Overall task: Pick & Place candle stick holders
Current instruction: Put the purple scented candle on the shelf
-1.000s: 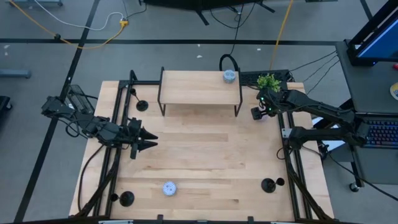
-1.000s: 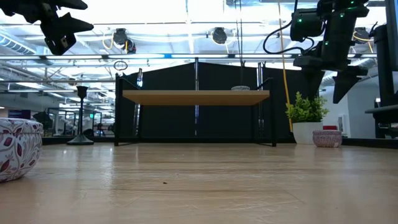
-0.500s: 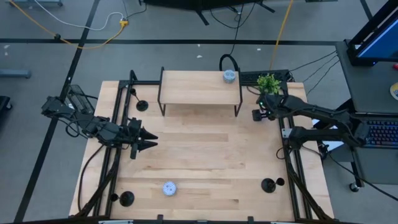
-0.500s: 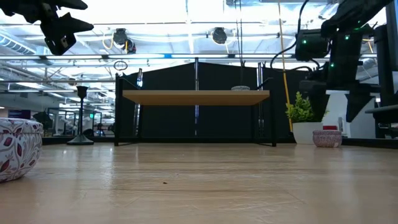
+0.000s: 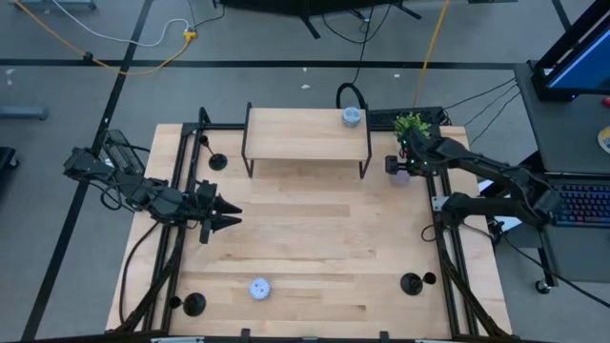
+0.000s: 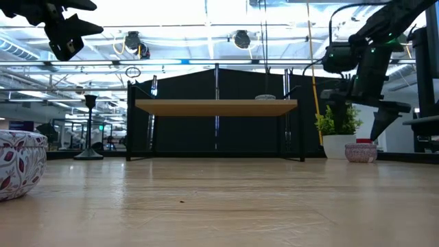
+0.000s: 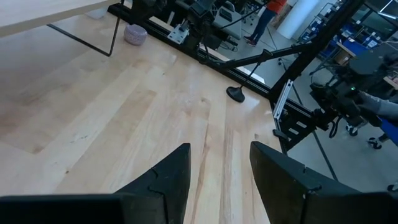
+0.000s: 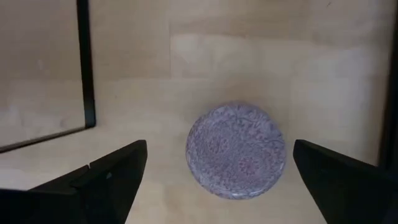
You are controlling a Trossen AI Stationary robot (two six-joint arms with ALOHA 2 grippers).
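Three matte-black candle stick holders stand on their disc bases on the table: one at the far left (image 5: 218, 162), one at the near left (image 5: 194, 305), one at the near right (image 5: 412, 283). The near-right one also shows in the left wrist view (image 7: 236, 92). My left gripper (image 5: 233, 216) is open and empty, high over the table's left side. My right gripper (image 5: 394, 167) is wide open above a lavender puck (image 8: 236, 149) at the far right, its fingers on either side and clear of it.
A wooden shelf on black legs (image 5: 307, 133) stands at the far middle with a blue puck (image 5: 352, 116) on it. A green potted plant (image 5: 412, 124) stands beside my right gripper. A white patterned puck (image 5: 259, 288) lies near the front edge.
My right gripper has gone down toward the lavender puck beside the plant, shifting a little over it and tipping. My left gripper has kept still.
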